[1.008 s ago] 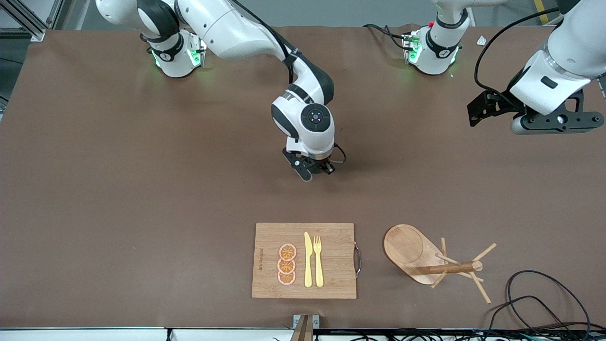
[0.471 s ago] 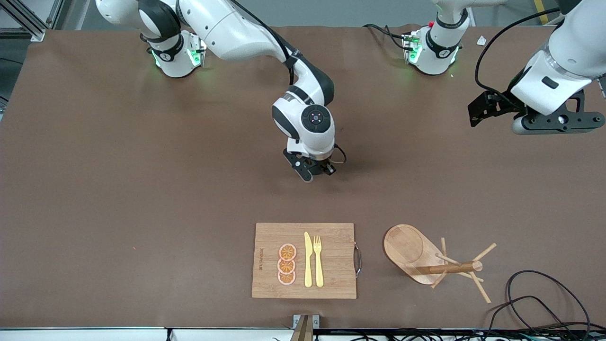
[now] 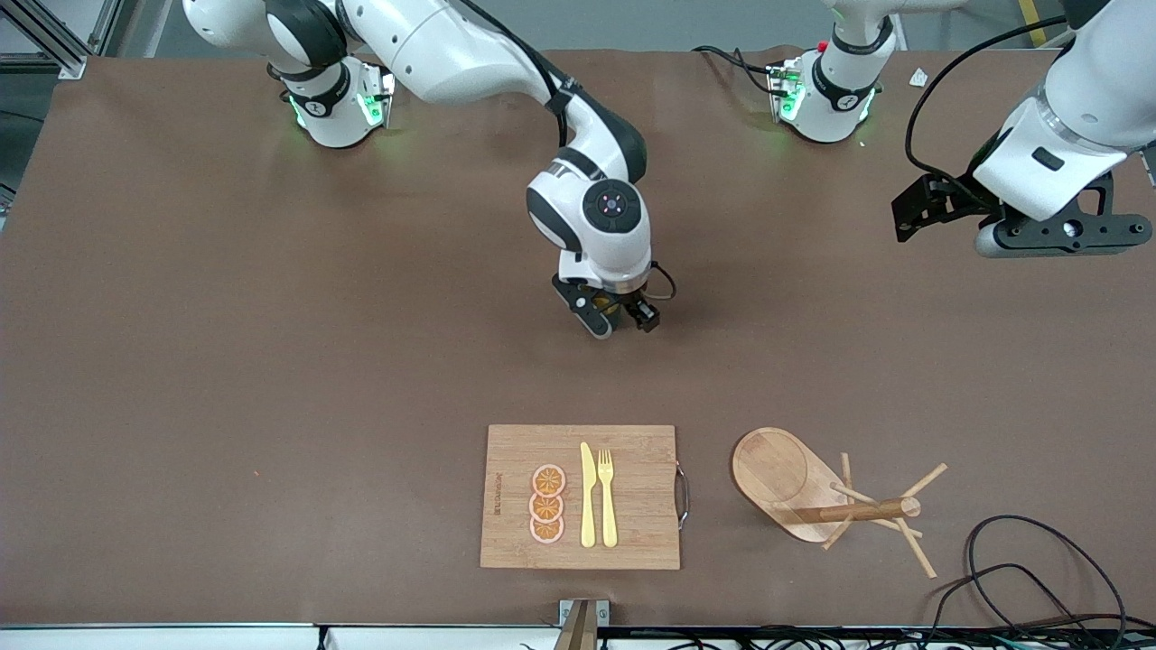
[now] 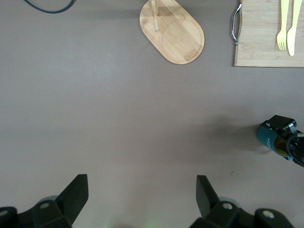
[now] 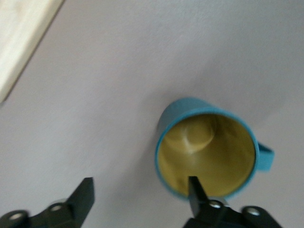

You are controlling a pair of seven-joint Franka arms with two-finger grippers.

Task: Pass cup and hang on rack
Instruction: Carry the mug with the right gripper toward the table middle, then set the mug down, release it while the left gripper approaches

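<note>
Right gripper (image 3: 623,320) low over mid-table, fingers spread wide, holding nothing. Cup (image 5: 207,148) upright on table (image 3: 271,361) under it, one finger (image 5: 197,192) over rim, not gripped. Rack (image 3: 817,492) stands upright near front edge, beside board (image 3: 632,469). Left gripper (image 4: 140,197) waits, wide open, empty, high over left arm's end.

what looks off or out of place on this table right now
Nothing is spilled or broken. The rack only looks tipped in the front view; the left wrist view shows its base flat. The cup stands upright on the table under the open right gripper. The open left gripper waits above bare table.
</note>
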